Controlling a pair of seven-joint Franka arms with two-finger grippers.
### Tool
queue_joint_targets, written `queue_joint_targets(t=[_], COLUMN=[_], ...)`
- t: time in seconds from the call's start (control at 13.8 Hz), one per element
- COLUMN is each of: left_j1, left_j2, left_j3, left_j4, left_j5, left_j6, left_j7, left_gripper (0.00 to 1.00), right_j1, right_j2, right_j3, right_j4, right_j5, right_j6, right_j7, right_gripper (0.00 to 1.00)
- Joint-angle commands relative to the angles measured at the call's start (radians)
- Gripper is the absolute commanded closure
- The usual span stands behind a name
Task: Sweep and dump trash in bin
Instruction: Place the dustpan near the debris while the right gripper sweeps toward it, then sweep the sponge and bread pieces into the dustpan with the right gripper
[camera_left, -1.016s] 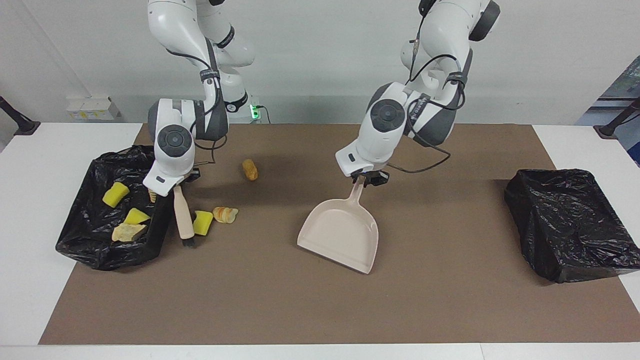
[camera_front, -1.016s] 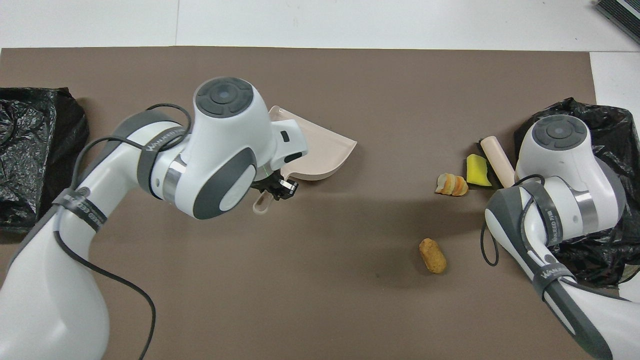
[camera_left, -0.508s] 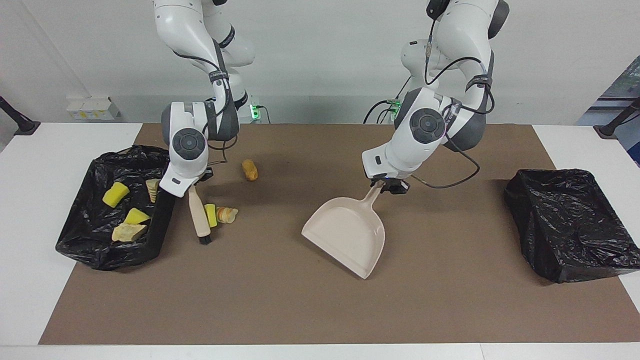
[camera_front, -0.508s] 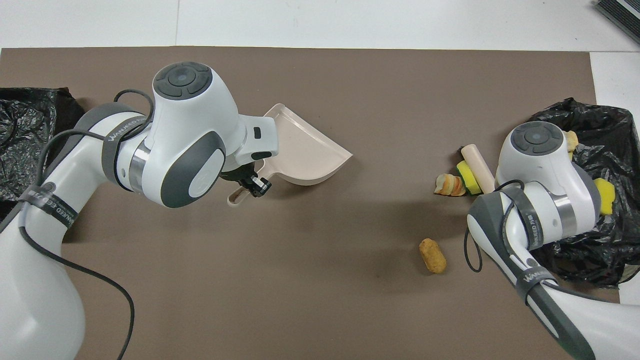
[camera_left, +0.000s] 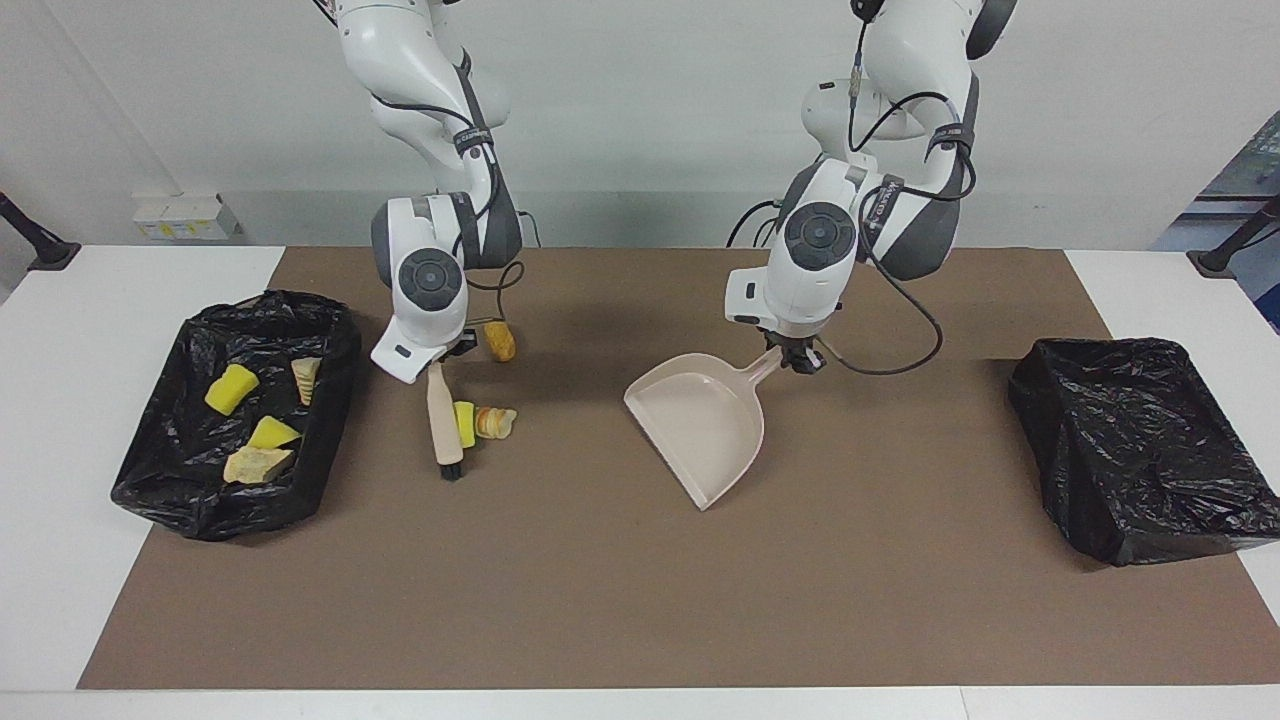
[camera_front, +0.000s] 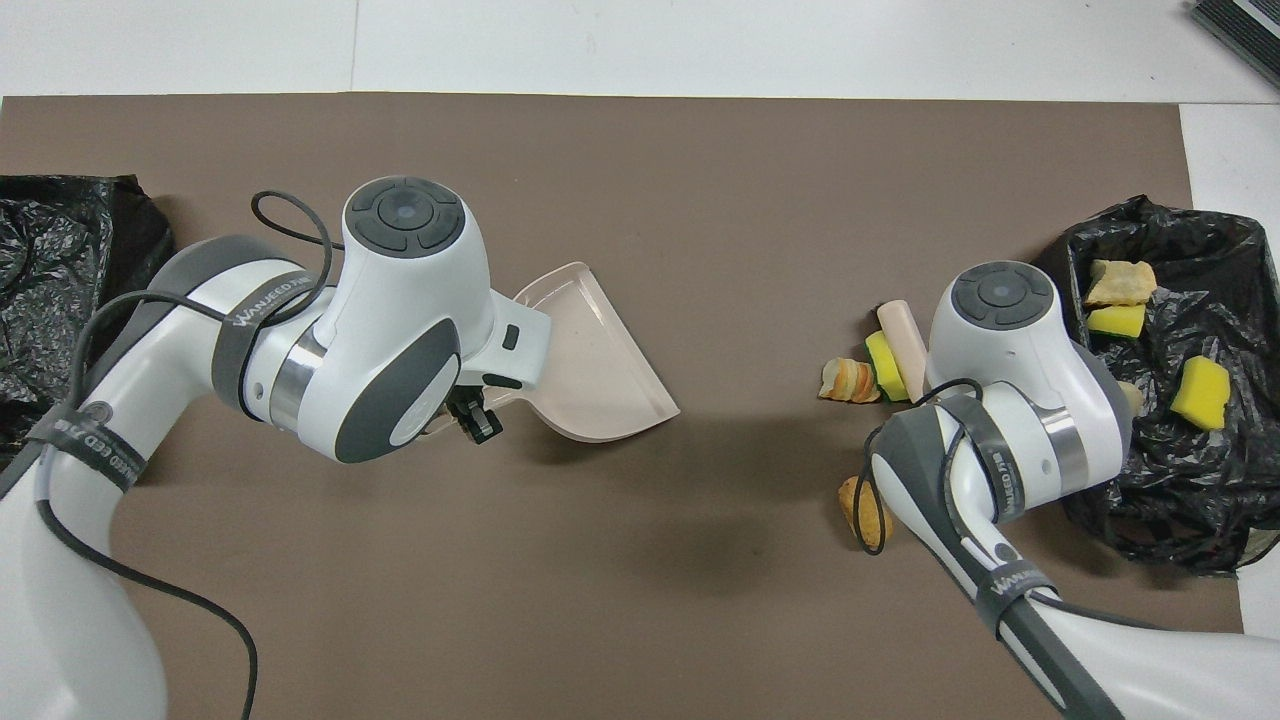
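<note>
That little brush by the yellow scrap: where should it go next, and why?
Probably on toward the dustpan. The right tool holds the brush against a yellow chunk and a tan lump on the mat, and the pan, held by the left tool, is still apart from them.

Overhead: right arm hides most of brush and part of nugget; bag cut by frame edge.

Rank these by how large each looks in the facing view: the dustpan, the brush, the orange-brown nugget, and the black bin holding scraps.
1. Black bin holding scraps
2. Dustpan
3. Brush, in the right gripper
4. Orange-brown nugget

None look alike, so no ties.
</note>
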Motion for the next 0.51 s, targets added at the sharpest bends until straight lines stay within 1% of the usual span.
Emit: queue_joint_targets(t=[0.0, 0.15, 0.22, 0.29, 0.44], left_j1=[-0.02, -0.019, -0.008, -0.002, 0.007], left_j2=[-0.084, -0.095, -0.087, -0.086, -0.081], left_j3=[0.009, 0.007, 0.006, 0.007, 0.007], left_j4=[-0.109, -0.144, -0.138, -0.137, -0.14], left_j5=[0.019, 0.017, 0.017, 0.003, -0.001], left_j6=[0.027, 0.067, 0.071, 0.083, 0.121], left_j7=[0.058, 0.064, 0.075, 0.12, 0.321], left_gripper=[1.0, 1.0, 1.0, 1.0, 1.0], right_j1=[0.032, 0.047, 0.047, 0.047, 0.047], right_j2=[-0.038, -0.044, -0.044, -0.044, -0.044], right_j3=[0.002, 0.002, 0.002, 0.002, 0.0], right_j4=[-0.039, -0.042, -0.042, -0.042, -0.042], right_j5=[0.053, 0.073, 0.073, 0.073, 0.073], right_j6=[-0.006, -0.004, -0.004, -0.004, -0.003], right_j7=[0.052, 0.068, 0.069, 0.069, 0.06], right_gripper=[1.0, 1.0, 1.0, 1.0, 1.0])
